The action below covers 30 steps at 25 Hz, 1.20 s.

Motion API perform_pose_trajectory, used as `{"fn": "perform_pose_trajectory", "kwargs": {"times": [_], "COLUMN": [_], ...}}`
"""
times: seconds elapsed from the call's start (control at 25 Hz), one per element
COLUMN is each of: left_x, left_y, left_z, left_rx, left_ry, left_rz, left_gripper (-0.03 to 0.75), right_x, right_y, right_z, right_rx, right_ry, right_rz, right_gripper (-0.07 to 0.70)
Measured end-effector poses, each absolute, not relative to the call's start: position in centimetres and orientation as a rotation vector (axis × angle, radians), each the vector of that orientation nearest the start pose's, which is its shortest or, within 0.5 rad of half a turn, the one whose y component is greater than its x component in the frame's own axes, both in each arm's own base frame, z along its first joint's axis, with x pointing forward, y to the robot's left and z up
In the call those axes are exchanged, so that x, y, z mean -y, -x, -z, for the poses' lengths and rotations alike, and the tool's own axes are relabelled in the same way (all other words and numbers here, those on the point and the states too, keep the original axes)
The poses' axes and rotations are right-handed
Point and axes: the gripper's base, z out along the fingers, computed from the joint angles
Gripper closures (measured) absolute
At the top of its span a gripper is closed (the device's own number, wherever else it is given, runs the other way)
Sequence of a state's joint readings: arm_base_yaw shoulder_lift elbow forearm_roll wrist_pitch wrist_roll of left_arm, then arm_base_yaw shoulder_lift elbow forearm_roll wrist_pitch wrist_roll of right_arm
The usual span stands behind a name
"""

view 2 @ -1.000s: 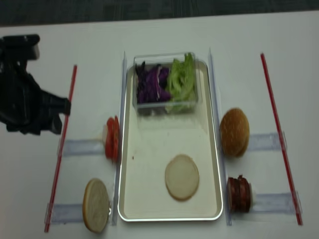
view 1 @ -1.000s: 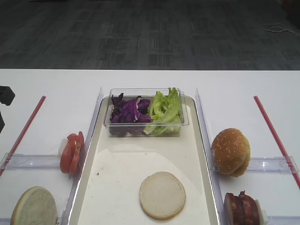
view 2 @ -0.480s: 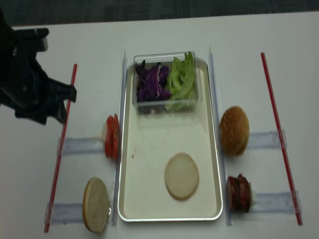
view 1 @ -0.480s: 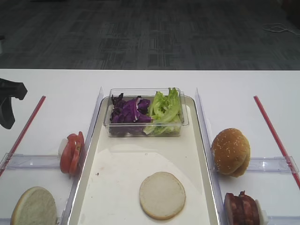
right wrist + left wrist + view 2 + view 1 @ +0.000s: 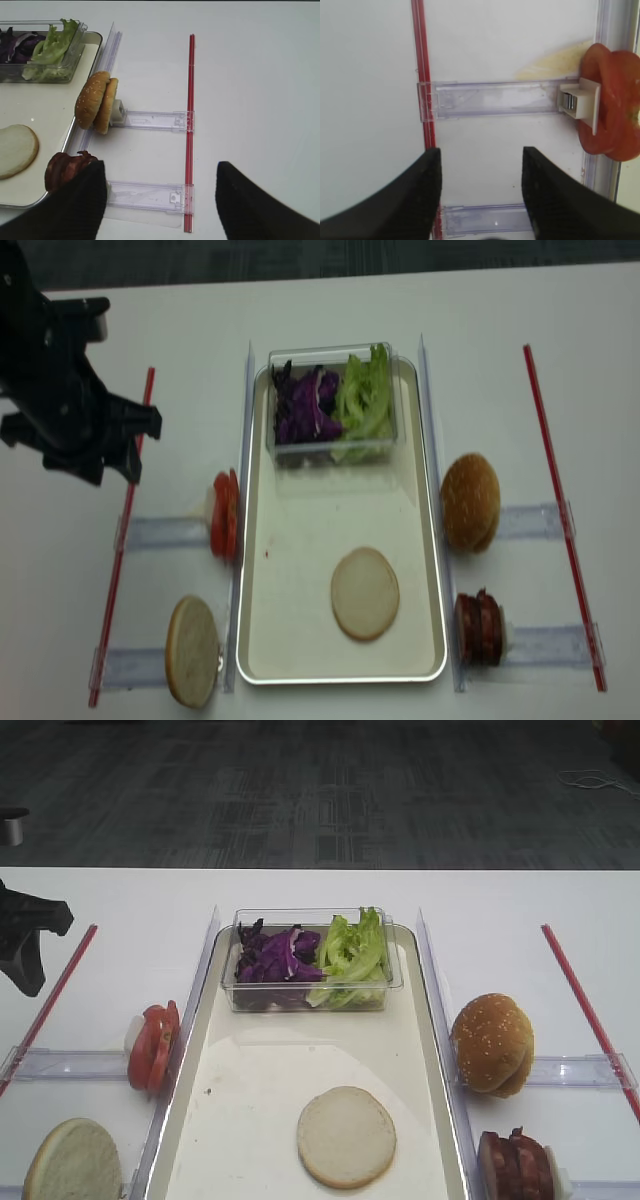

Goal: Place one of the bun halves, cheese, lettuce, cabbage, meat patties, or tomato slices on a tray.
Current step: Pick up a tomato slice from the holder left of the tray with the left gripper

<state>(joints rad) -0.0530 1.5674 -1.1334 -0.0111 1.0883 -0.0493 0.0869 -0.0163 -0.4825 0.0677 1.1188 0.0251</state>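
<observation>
A flat pale bun half (image 5: pixel 346 1136) lies on the cream tray (image 5: pixel 250 1060), near its front. Red tomato slices (image 5: pixel 610 105) stand on edge at the end of a clear rack (image 5: pixel 495 97), left of the tray. My left gripper (image 5: pixel 481 155) hovers open over bare table between that rack and the red strip (image 5: pixel 422 75), holding nothing. My right gripper (image 5: pixel 159 167) is open high in front of the front right rack (image 5: pixel 150 195), which holds the meat patties (image 5: pixel 62 170). A sesame bun (image 5: pixel 95 102) stands on the rack behind. Cabbage (image 5: pixel 275 960) and lettuce (image 5: pixel 352 952) fill a clear tub. No cheese shows.
Another flat bun half (image 5: pixel 193 651) stands on the front left rack. The clear tub (image 5: pixel 330 445) sits at the tray's far end. Red strips (image 5: pixel 560 510) run along both outer sides of the table. The left arm (image 5: pixel 60 390) comes down over the table's left part.
My left arm has moved in from the left edge, rightward toward the red strip and the tomato rack, still open. Nothing else has moved.
</observation>
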Motion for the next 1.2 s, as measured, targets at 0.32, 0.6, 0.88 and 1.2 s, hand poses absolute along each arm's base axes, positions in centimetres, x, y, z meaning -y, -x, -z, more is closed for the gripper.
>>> {"fn": "perform_pose_trajectory", "kwargs": {"times": [0.32, 0.6, 0.88, 1.2], "left_x": [1.6, 1.9, 4.5, 8.4], "left_y": [-29.9, -29.8, -29.5, -28.8], "left_z": [-24.6, -24.6, -24.6, -24.6], "left_rx": [-3.019, -3.021, -3.023, -3.008], "left_ry": [-0.005, -0.025, -0.150, -0.200], "left_rz": [0.010, 0.047, 0.076, 0.102], "left_gripper": [0.337, 0.337, 0.340, 0.348], "right_x": [-0.5, -0.5, -0.5, -0.5], "right_y": [0.8, 0.8, 0.8, 0.8], "right_z": [-26.8, -26.8, -26.8, -26.8], "right_rx": [-2.104, -2.104, -2.104, -2.104], "right_ry": [0.071, 0.071, 0.071, 0.071], "right_rz": [-0.149, -0.149, -0.149, -0.149], "right_gripper": [0.157, 0.157, 0.160, 0.160]}}
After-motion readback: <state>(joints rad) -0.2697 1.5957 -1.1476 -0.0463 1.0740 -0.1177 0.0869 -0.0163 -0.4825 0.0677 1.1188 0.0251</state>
